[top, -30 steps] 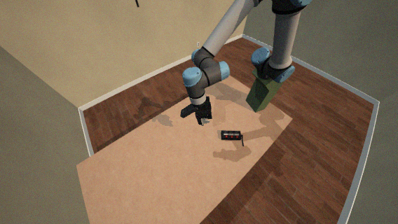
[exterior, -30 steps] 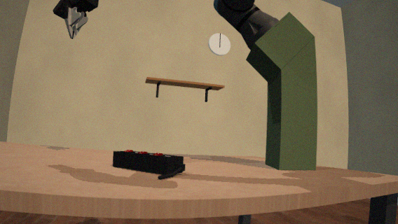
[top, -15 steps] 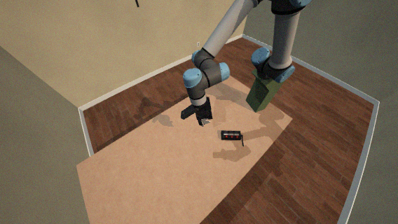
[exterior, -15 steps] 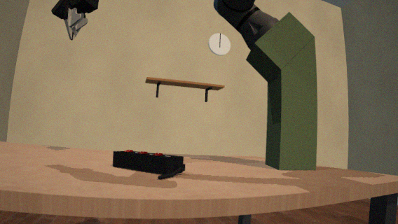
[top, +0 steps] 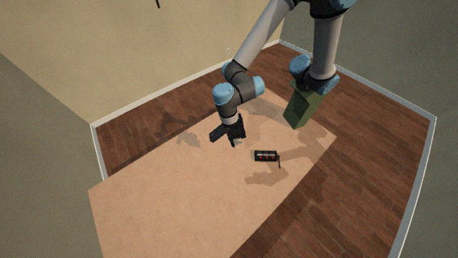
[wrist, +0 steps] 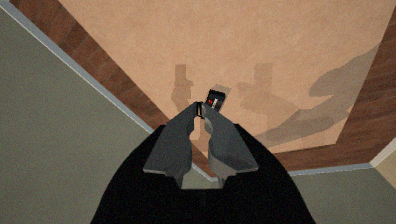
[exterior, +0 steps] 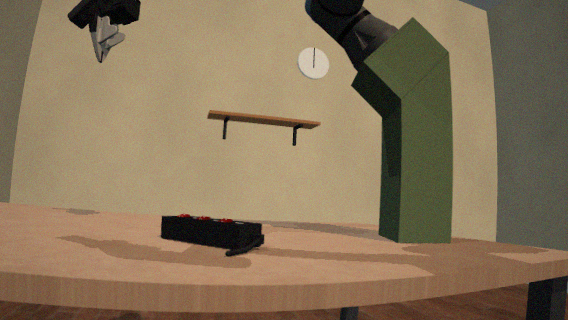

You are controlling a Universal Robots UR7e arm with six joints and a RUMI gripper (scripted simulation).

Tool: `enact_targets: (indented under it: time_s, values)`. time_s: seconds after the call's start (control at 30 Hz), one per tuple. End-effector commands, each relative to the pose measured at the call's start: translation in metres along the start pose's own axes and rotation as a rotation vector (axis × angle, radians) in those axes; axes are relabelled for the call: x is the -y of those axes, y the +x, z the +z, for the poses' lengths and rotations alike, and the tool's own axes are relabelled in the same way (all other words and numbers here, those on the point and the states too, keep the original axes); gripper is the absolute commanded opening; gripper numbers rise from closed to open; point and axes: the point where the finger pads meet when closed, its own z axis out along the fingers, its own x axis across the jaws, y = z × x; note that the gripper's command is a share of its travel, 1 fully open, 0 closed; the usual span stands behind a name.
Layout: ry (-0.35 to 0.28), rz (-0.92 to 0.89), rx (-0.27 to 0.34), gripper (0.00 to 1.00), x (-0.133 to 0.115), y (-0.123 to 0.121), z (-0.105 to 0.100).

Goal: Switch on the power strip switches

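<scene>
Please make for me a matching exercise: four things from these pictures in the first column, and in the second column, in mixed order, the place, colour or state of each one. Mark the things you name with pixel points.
Things
1. power strip (top: pixel 265 153) (exterior: pixel 200 232) (wrist: pixel 216 95)
2. gripper (top: pixel 234 144) (exterior: pixel 101 60) (wrist: pixel 198 102)
3. pedestal (top: pixel 300 110) (exterior: pixel 425 165)
4. clock (exterior: pixel 313 63)

Descriptions
A. green, under the arm's base
B. shut, raised above the table and holding nothing
C. round and white, on the wall
D. black, lying on the table with its red switches facing up

Right pairs: 1-D, 2-B, 3-A, 4-C
</scene>
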Motion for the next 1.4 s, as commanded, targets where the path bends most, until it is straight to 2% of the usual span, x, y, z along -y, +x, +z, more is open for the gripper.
enact_targets:
  time_s: [0.0,0.4,0.47,0.93,1.03,1.2,1.37]
  values:
    - [0.005,-0.082,0.000,0.00,0.000,-0.002,0.007]
    - [0.013,-0.384,-0.007,0.00,-0.003,-0.011,0.034]
    - [0.013,-0.384,-0.007,0.00,-0.003,-0.011,0.034]
    - [0.023,-0.829,-0.023,0.00,-0.014,-0.022,0.072]
    - [0.023,-0.829,-0.023,0.00,-0.014,-0.022,0.072]
    - [0.026,-1.028,-0.031,0.00,-0.022,-0.027,0.089]
    - [0.028,-1.153,-0.037,0.00,-0.027,-0.029,0.099]
